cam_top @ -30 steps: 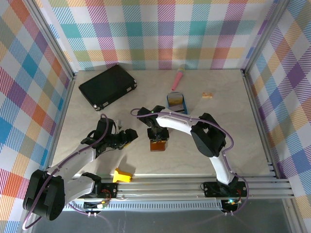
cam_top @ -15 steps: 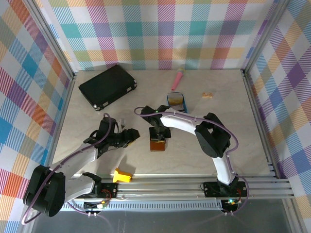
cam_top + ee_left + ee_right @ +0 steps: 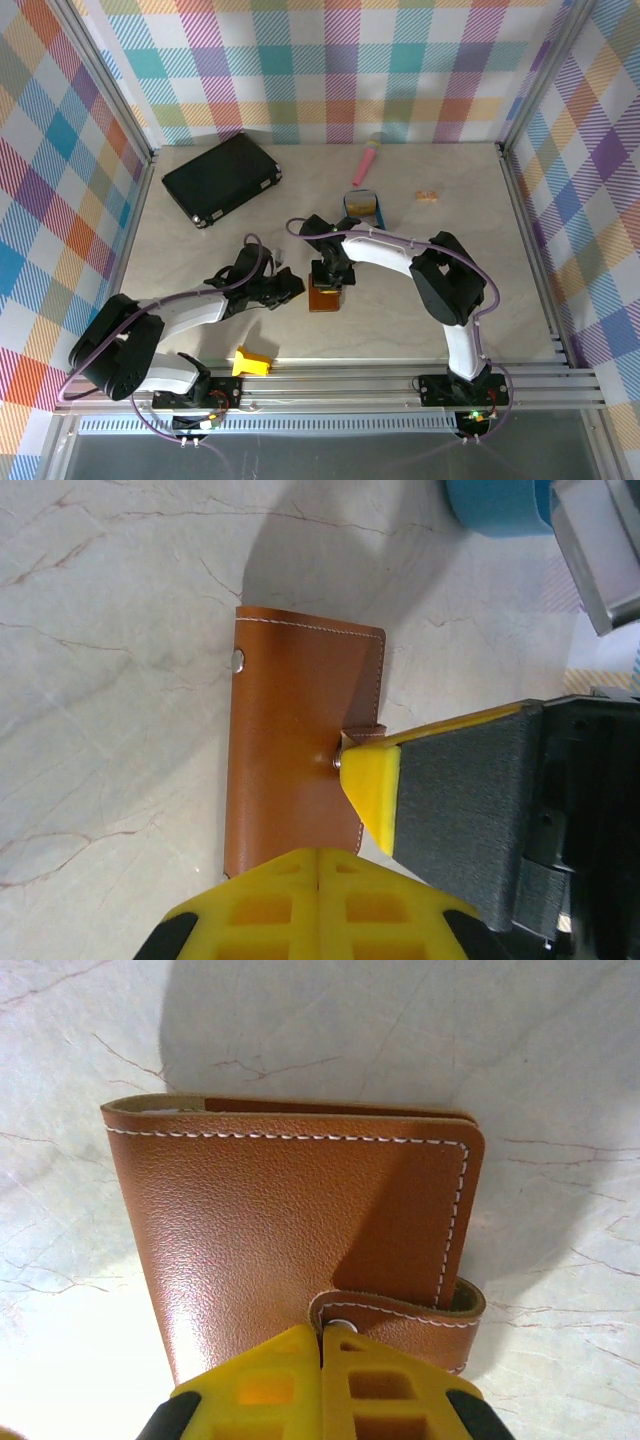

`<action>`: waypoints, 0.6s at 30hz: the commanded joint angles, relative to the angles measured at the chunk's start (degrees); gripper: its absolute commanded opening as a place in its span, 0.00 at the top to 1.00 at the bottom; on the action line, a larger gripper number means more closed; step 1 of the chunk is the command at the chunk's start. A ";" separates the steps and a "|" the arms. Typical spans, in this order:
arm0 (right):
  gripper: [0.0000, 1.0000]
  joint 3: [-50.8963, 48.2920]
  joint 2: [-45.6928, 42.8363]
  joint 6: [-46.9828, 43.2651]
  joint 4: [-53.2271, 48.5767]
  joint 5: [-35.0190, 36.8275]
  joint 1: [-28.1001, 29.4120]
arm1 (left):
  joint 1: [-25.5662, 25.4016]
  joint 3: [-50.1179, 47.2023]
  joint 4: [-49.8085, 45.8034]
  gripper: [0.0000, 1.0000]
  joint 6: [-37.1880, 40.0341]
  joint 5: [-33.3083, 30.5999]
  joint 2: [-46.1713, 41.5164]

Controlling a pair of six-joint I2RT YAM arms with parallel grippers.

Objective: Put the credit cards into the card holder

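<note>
While it lies closed and flat near the middle of the surface (image 3: 480,270), the wallet (image 3: 325,298) has its snap tab (image 3: 400,1312) folded round one edge. Over it stands the right claw (image 3: 321,1338), fingers pressed together, tips touching the tab at the snap. At 9 o'clock of the wallet, just beside it, the left claw (image 3: 290,287) is low over the surface with its fingers likewise pressed together, gripping nothing. At 1 o'clock sits a blue tray (image 3: 347,204) with a gold card (image 3: 365,206) in it. A black case (image 3: 222,178) lies at 10 o'clock, well apart. A yellow piece (image 3: 251,361) rests at 7 o'clock.
</note>
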 commanded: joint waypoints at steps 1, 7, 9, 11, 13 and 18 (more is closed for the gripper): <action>1.00 -2.27 -0.09 -0.58 2.95 -2.56 -0.27 | -1.58 1.46 4.16 1.00 -1.13 -1.38 2.13; 1.00 -2.86 -0.64 -0.85 3.96 -3.92 -0.54 | -3.64 2.78 8.90 1.00 -2.31 -1.18 7.43; 1.00 -3.35 -1.02 -0.85 4.56 -4.45 -0.58 | -4.25 3.20 8.97 1.00 -2.08 -2.28 8.28; 1.00 -3.99 -1.44 -0.82 5.06 -4.84 -0.75 | -4.31 2.97 8.62 1.00 -2.34 -3.73 9.29; 1.00 -4.81 -2.30 -0.70 5.63 -5.27 -1.10 | -4.38 2.78 8.04 1.00 -2.67 -4.96 10.59; 1.00 -7.89 -6.45 -1.19 7.09 -6.08 -3.00 | -4.38 2.06 8.19 1.00 -2.58 -6.00 13.76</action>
